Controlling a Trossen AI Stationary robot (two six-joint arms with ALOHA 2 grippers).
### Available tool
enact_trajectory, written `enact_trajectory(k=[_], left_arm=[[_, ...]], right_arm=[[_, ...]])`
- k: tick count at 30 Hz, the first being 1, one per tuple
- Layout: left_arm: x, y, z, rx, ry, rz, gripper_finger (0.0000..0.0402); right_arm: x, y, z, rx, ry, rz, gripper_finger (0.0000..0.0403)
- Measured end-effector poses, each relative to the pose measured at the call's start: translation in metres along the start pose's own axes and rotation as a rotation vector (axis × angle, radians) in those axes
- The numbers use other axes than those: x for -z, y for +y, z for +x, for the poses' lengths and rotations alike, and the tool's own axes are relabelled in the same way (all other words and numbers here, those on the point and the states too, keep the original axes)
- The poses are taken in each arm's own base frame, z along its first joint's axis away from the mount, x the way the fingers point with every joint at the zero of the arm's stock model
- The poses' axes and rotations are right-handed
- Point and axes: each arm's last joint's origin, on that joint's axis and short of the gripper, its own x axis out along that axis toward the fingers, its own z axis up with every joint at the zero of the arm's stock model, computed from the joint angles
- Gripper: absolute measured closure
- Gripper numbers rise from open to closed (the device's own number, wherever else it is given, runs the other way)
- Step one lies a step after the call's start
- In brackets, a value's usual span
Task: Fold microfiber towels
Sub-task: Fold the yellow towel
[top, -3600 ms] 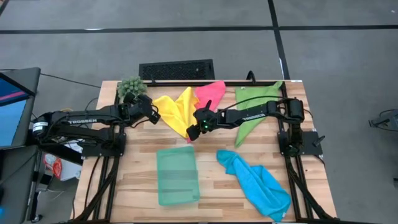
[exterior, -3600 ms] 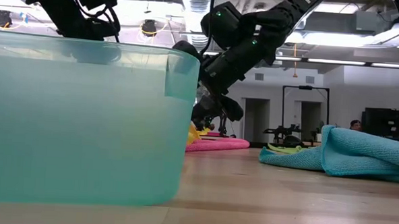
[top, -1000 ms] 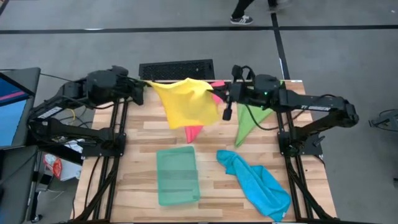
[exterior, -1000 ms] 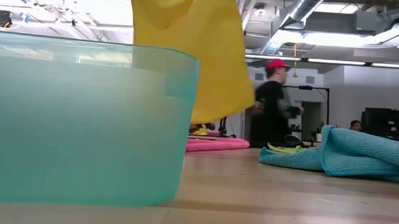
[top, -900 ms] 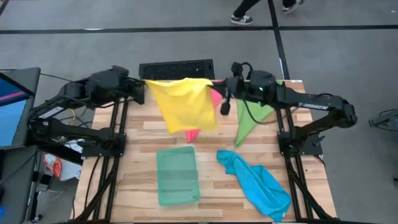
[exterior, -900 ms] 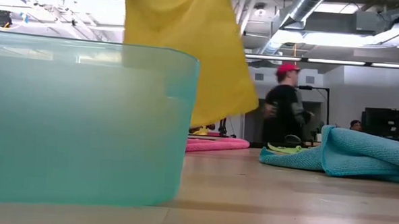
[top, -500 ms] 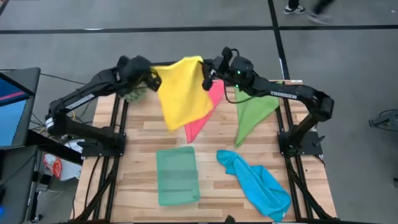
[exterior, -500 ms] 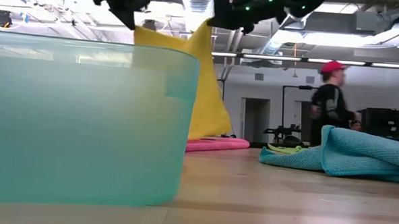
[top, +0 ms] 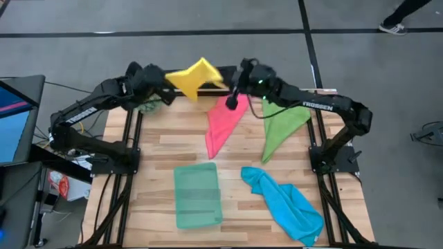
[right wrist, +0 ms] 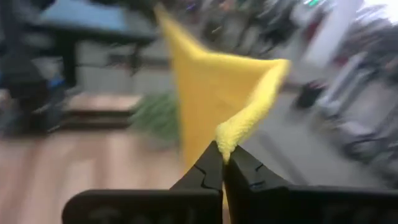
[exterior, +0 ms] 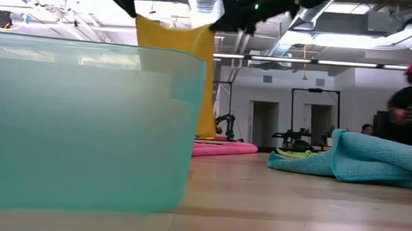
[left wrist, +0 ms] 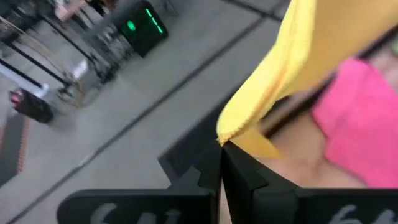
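**Holding the yellow towel stretched in the air between two grippers**

Hanging above the far edge of the table, the yellow towel is pinched at two upper corners. The left gripper has its fingers pressed tight together on one corner. The right gripper nips the other corner between its fingertips, and its wrist view shows the cloth bunched right at the tips. The jaws there look almost closed, though that view is blurred, so how firm the grip is remains a guess.

The relation that matters: the towel's held edge runs across the table from left gripper to right gripper, and the rest of the cloth drops straight down from it, as the low view shows. The bare wood where it could be laid lies nearer the robot than both grippers. Each arm is about equally close to its own corner, so neither has the advantage. Lowering the cloth flat would likely mean both grippers travelling together toward the near side.

Below the towel, the pink towel lies on the wood in a long wedge. The leaf-green towel lies just to its right, and the blue towel is crumpled at the near right. A pale teal tray sits near the front, left of the blue towel.
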Motion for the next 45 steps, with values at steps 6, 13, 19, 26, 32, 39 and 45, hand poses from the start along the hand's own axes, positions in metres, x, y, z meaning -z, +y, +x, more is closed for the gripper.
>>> enact_trajectory(k=[6,13,19,26,32,39,45], left_arm=[[0.048,-0.042,0.015,0.044,0.124,0.076,0.0402],[0.114,-0.079,0.033,0.038,0.251,0.076,0.0401],[0.15,-0.098,0.04,0.068,0.293,0.033,0.0401],[0.164,-0.105,0.041,0.097,0.31,0.001,0.0401],[0.167,-0.109,0.036,0.152,0.341,-0.013,0.0401],[0.171,-0.116,0.026,0.193,0.328,-0.036,0.0401],[0.171,-0.12,0.022,0.217,0.309,-0.059,0.0401]], right_arm=[[0.054,0.058,0.021,-0.179,0.166,0.006,0.0379],[0.086,0.114,0.025,-0.317,0.276,-0.021,0.0379],[0.111,0.142,0.029,-0.399,0.421,-0.045,0.0344],[0.122,0.17,0.026,-0.477,0.477,-0.116,0.0274],[0.114,0.19,0.015,-0.529,0.429,-0.349,0.0216],[0.118,0.198,0.012,-0.517,0.477,-0.348,0.0187],[0.119,0.177,0.024,-0.403,0.493,-0.081,0.0186]])
